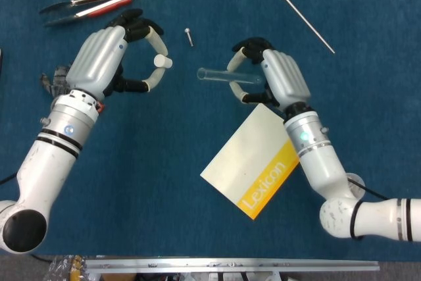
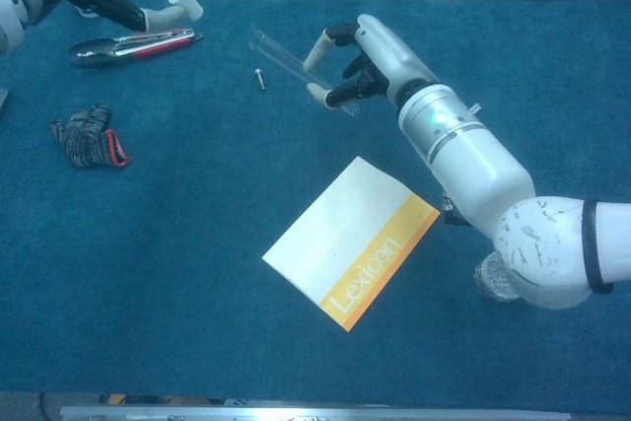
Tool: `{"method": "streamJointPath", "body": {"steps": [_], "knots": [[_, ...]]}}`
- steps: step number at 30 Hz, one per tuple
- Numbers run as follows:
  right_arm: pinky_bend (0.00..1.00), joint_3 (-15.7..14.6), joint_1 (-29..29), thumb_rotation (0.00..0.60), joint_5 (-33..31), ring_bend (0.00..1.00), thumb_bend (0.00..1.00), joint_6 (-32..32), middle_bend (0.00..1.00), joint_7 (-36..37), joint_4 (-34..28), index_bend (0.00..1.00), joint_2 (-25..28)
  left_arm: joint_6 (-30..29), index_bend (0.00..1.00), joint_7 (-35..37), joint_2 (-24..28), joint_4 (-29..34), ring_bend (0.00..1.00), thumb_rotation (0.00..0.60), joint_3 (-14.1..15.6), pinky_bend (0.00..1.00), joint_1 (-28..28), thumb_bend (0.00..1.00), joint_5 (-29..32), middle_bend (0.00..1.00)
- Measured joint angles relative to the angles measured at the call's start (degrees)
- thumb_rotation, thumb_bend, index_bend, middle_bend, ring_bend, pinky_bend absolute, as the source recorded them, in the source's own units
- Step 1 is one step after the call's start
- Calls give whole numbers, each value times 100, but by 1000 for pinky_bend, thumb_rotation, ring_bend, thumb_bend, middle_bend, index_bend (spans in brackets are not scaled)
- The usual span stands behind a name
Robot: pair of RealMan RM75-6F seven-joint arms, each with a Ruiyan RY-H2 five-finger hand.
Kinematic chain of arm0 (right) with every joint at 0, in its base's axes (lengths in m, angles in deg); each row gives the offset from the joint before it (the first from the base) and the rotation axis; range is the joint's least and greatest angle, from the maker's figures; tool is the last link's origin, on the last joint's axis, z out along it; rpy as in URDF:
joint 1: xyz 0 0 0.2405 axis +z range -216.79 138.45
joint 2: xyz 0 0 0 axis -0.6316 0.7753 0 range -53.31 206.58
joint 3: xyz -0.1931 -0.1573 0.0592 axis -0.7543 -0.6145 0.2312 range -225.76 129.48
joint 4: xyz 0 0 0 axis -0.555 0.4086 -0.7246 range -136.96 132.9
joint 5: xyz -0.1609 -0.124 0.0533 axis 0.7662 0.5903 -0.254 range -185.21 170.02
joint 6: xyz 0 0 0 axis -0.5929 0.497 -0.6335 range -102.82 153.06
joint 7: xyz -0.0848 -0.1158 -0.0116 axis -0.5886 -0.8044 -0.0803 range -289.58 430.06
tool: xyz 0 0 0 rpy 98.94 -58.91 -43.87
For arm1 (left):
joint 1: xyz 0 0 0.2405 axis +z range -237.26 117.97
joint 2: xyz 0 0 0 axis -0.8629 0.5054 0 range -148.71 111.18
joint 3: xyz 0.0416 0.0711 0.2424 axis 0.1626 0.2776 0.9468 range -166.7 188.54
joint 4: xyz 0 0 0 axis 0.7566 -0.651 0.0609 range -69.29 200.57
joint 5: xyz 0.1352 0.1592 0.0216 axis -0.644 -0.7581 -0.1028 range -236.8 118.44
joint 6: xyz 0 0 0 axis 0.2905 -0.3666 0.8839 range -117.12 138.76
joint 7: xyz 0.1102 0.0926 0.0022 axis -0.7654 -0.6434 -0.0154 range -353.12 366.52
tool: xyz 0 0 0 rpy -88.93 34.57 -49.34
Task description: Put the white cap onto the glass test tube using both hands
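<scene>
Above the blue table (image 1: 197, 136), the left hand (image 1: 108, 60) pinches the white cap (image 1: 162, 62) at its fingertips; at its 3 o'clock, apart, the right hand (image 1: 270, 77) holds the glass test tube (image 1: 220, 75) near horizontal, open mouth facing the cap. Judged step: approach before capping. The next move calls for aligning cap and mouth on one axis, then pressing together. Nearby: screw (image 1: 189, 36) at 12 o'clock, tongs (image 1: 89, 3) at 10, rod (image 1: 309, 23) at 2, Lexicon booklet (image 1: 256, 160) at 5. Nothing lies between cap and tube.
</scene>
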State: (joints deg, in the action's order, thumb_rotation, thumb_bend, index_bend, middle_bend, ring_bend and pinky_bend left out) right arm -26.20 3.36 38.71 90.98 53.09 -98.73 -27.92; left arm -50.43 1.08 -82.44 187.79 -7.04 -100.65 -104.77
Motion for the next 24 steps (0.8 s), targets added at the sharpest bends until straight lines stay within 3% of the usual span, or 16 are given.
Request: {"method": "streamJointPath", "body": {"steps": [24], "knots": [[319, 158, 206, 600, -108, 149, 407, 88, 303, -15, 275, 667, -348, -263, 556, -151, -399, 27, 90, 596, 68, 95, -117, 392, 107, 289]]}}
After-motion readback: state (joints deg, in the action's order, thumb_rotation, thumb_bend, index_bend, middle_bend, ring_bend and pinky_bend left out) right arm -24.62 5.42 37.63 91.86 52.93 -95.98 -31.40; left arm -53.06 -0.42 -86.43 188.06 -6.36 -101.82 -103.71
